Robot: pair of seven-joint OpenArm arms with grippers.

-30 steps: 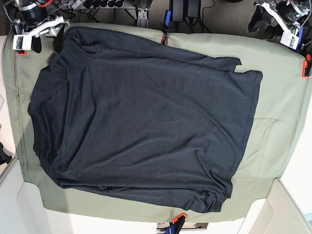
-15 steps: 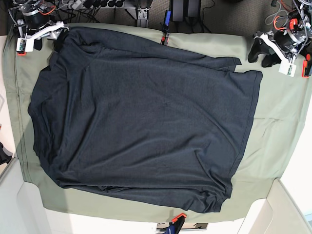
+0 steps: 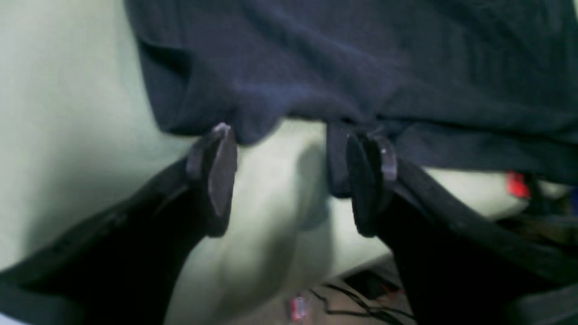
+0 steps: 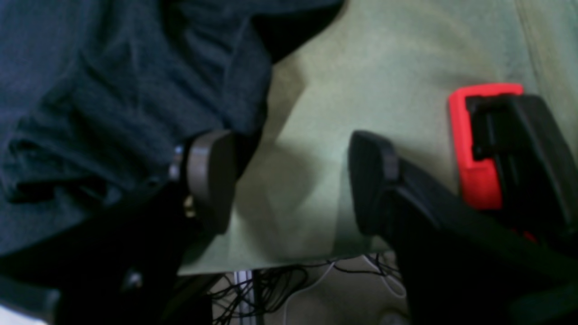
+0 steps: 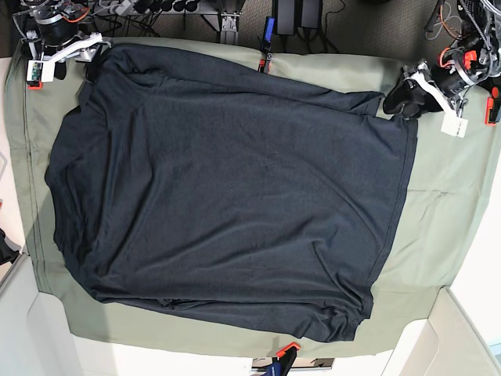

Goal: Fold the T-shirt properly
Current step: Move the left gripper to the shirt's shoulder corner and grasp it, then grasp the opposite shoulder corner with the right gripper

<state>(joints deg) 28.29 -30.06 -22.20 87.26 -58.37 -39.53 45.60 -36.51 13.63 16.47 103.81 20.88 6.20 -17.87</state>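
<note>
The dark T-shirt (image 5: pixel 227 196) lies spread flat on the sage-green table cloth (image 5: pixel 446 196). My left gripper (image 5: pixel 401 97) is at the shirt's upper right corner in the base view, by the sleeve end. In the left wrist view it (image 3: pixel 293 180) is open, and the shirt's edge (image 3: pixel 316 81) reaches its fingertips. My right gripper (image 5: pixel 90 59) is at the shirt's upper left corner. It (image 4: pixel 291 180) is open too, with one finger (image 4: pixel 210 176) against the shirt's (image 4: pixel 113 99) bunched edge and the other over bare cloth.
Red clamps (image 5: pixel 264 61) (image 5: pixel 286 349) (image 5: pixel 491 106) pin the cloth's edges; one (image 4: pixel 478 149) sits right beside my right gripper. Cables hang behind the table's far edge. White panels (image 5: pixel 438 345) border the lower corners.
The left arm has moved left and down in the base view, from the cloth's far corner to the shirt's sleeve end. The right arm has barely shifted.
</note>
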